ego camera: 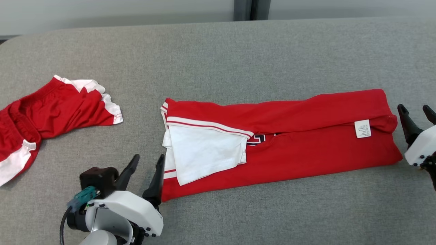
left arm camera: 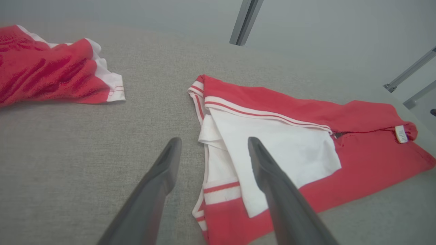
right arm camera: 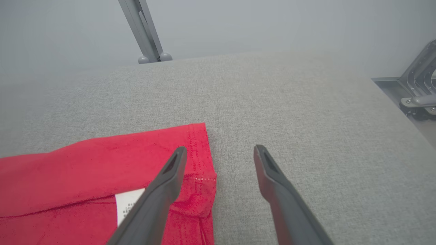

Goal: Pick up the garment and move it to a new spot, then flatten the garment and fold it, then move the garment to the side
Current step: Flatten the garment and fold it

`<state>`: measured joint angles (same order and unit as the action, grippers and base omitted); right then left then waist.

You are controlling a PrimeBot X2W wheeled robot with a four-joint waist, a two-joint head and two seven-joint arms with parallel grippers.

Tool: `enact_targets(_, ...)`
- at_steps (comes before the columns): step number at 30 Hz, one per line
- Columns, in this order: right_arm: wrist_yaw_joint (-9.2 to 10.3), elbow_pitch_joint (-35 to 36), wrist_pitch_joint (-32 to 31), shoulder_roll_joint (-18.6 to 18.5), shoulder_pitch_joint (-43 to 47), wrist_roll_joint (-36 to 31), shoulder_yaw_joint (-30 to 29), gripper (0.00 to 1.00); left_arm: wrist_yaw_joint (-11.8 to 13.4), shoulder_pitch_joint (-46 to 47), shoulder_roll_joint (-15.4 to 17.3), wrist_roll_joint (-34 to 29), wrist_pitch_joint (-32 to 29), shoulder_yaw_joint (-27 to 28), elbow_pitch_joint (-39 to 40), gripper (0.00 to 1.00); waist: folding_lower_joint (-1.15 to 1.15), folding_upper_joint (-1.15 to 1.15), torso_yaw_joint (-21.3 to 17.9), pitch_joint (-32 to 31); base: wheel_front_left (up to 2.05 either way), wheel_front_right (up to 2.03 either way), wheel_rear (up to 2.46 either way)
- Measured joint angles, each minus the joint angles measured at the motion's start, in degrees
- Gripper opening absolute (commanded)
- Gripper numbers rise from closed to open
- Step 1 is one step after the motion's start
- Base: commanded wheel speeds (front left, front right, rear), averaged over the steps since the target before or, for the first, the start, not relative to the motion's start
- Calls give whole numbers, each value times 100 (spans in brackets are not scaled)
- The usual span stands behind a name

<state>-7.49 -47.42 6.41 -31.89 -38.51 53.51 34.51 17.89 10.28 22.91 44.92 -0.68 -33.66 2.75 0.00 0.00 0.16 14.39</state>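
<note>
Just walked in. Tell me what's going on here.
A two-armed robot is folding a red and white shirt on a grey padded table. The shirt lies flat, folded lengthwise into a long strip. The left gripper sits at its left end and the right gripper at its right end, both open and holding nothing. A second red and white garment lies crumpled further left.

The right hand [right arm camera: 220,149], fingers spread, straddles the edge of the red garment [right arm camera: 102,170].
</note>
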Motion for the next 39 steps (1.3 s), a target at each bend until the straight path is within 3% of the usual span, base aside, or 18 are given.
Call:
enact_targets(7,0,32,678,527,193,-302,105,100,448,-205,-294,-215,1010,397,-185,100,0,0,-77,-343,0,0,0)
enact_targets(14,0,246,849,962,653,-710,21,100,547,-315,-456,-527,1430,439,-256,100,0,0,-113,-710,0,0,0)
enact_targets(17,0,570,862,1093,872,-1116,-434,100,542,-406,-541,-667,1496,494,-257,100,0,0,-133,-839,0,0,0)
enact_targets(23,0,1391,875,1508,1686,-2242,-1538,100,421,-621,-736,-1021,1552,786,-301,100,0,0,-205,-1042,0,0,0)
enact_targets(28,0,2067,873,1866,2407,-2974,-2174,100,176,-867,-949,-1588,1558,1038,-271,100,0,0,-241,-1217,0,0,0)
enact_targets(39,0,3234,875,2512,3662,-3699,-2953,100,-292,-1450,-1467,-2571,1558,1564,-286,100,0,0,-160,-1547,0,0,0)
